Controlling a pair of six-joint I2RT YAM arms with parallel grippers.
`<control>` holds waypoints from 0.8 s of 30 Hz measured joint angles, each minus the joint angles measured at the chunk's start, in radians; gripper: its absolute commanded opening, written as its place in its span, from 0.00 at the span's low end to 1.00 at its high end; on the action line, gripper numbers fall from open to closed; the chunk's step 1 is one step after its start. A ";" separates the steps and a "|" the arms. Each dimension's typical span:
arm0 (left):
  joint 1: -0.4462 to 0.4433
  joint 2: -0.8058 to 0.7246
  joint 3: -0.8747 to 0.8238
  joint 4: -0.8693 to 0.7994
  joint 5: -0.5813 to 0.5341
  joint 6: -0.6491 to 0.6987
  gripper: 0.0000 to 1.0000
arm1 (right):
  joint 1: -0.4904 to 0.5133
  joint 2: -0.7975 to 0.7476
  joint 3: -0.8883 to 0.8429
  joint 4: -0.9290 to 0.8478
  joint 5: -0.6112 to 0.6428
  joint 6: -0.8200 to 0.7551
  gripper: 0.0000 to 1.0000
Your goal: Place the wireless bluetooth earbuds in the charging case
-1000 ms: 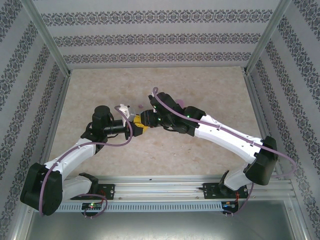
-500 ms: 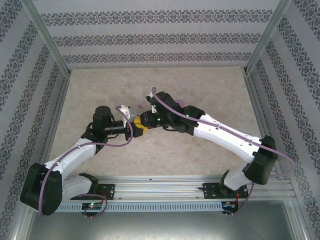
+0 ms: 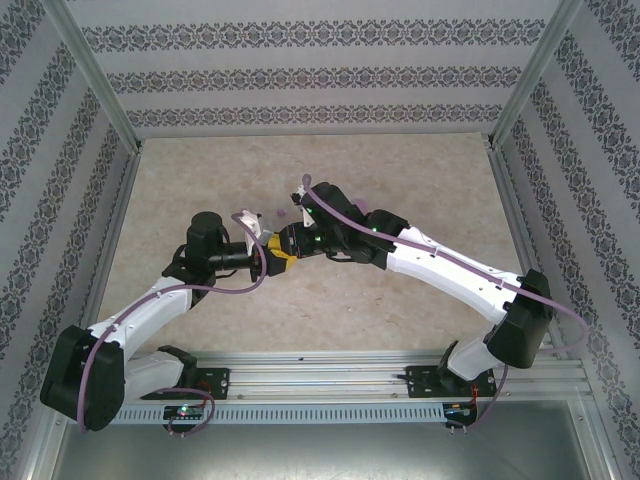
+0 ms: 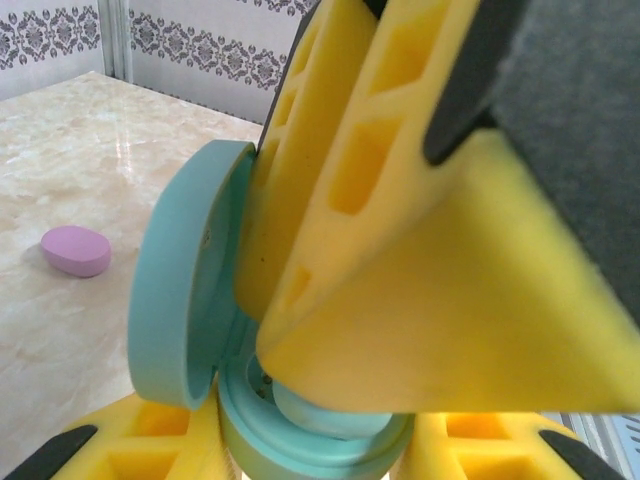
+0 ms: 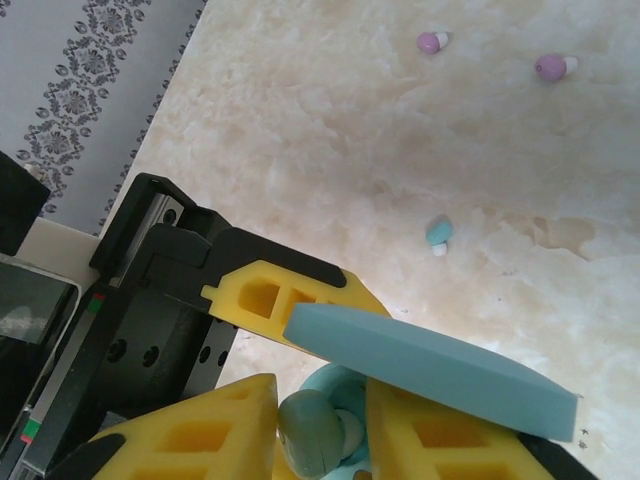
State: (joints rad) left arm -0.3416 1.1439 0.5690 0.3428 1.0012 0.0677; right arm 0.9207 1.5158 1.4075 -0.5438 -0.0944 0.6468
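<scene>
Your left jaws clamp blue case (image 4: pixel 185 290), lid open. Your right jaws pinch light blue earbud (image 5: pixel 308 432) at case base. Second blue bud (image 5: pixel 438 233) and two pink-purple buds (image 5: pixel 431 42) lie on tabletop (image 5: pixel 330 130).

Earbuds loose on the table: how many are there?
3. One pink-purple earbud and a second pink-purple earbud lie near each other; the light blue earbud lies nearer the right claw. More may be hidden.

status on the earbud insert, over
Left gripper shut on blue case, lid open. Right gripper shut on blue earbud at the case's well. Loose blue bud and two pink buds on table, away from grippers.
</scene>
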 measured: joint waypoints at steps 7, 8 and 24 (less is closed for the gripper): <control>0.000 0.001 0.002 -0.001 -0.001 0.000 0.10 | 0.000 0.000 0.006 -0.018 0.031 0.000 0.35; 0.000 0.002 0.003 -0.001 -0.001 0.000 0.10 | 0.000 0.000 0.009 -0.023 0.035 0.000 0.35; 0.000 0.002 0.004 -0.007 -0.001 0.000 0.10 | 0.000 -0.001 0.026 -0.060 0.076 0.000 0.41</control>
State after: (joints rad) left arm -0.3416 1.1454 0.5728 0.3359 1.0004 0.0681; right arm 0.9207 1.5146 1.4334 -0.6037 -0.0189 0.6468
